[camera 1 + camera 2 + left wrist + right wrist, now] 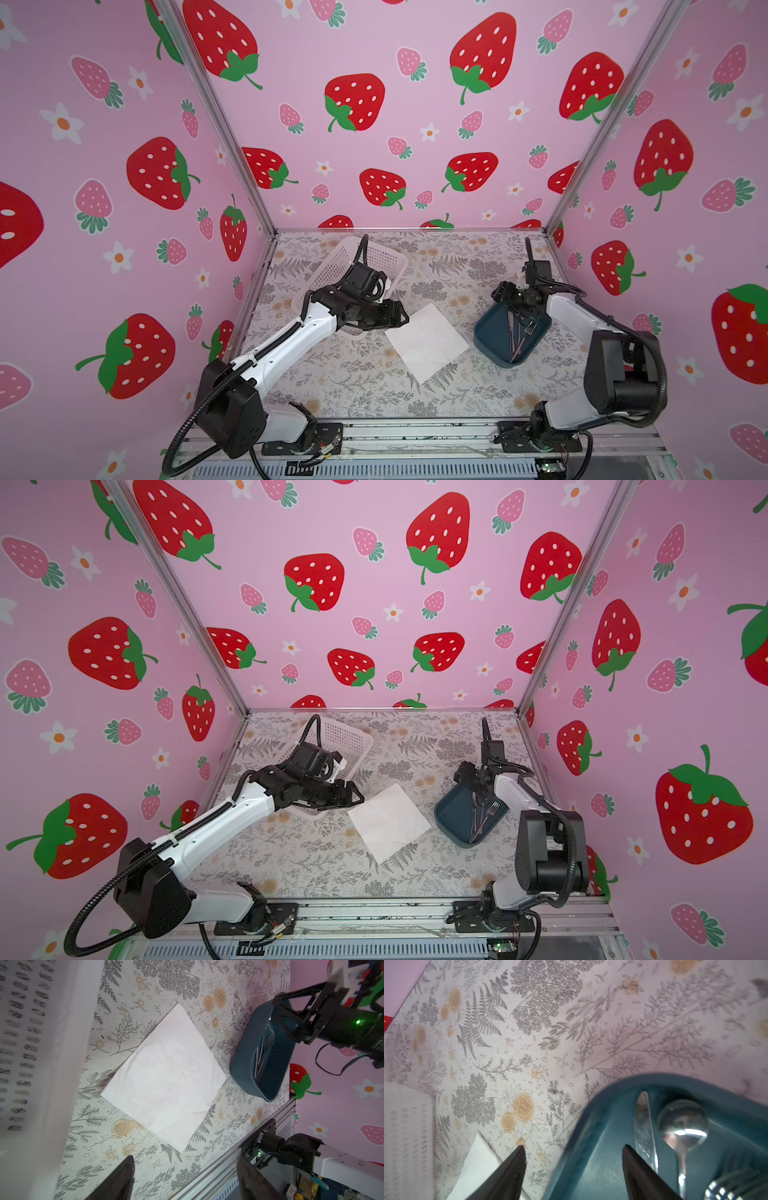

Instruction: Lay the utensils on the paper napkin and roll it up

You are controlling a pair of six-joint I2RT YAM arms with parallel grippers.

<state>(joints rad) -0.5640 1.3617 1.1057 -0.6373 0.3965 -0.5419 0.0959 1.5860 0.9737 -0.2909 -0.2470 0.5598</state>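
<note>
White lone napkin (426,340), three utensils (683,1124)

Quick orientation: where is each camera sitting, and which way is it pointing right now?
Top views: high at the front, looking down at the table; both arms show, left gripper near the paper napkin, right gripper over the blue tray.
Left wrist: looks across the napkin to the tray; own open jaws, plus the right gripper.
Right wrist: looks into the tray at the utensils; own open jaws.
All share: napkin, tray, white basket.
</note>
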